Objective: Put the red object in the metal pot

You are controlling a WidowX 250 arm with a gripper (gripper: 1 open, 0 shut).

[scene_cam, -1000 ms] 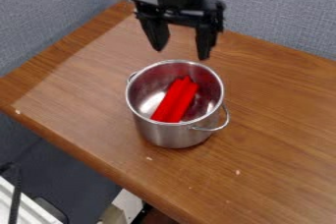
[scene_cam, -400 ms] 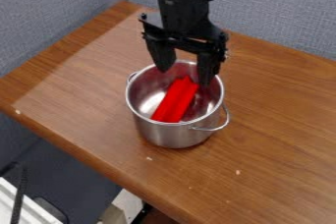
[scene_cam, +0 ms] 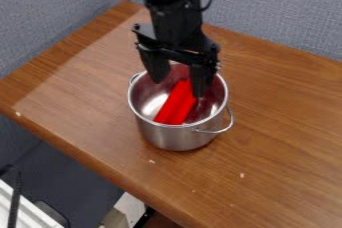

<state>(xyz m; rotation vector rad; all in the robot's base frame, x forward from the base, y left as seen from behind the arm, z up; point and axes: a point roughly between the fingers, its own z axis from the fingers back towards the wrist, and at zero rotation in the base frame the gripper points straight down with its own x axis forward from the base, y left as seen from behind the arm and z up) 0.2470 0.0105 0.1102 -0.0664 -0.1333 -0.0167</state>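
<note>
- Change: hand [scene_cam: 177, 80] has dropped vs a sec ago — it was above and behind the pot [scene_cam: 179, 106], now its fingertips [scene_cam: 152, 73] sit at or just inside the rim, over the far side.
- Red block [scene_cam: 177, 102] hasn't shifted; lies inside the pot, leaning along the bottom, same spot as before.
- Meaning for task: block is already in the pot, so the goal looks met. Hand going down again reads as a re-approach to the block, maybe a reset or another pick — just a guess.
- Hand state: released, fingers spread wide, nothing between them. Not touching the block as far as I can tell; tips in plain view against the pot's far inner wall.
- Pose: arm comes in from the top, hand pointing straight down, fingers straddling the block's upper end.
- Pot sits upright near the middle of the wooden table [scene_cam: 67, 72], handle toward the front right.
- Risk: fingers close to the rim — could nudge the pot.
</note>
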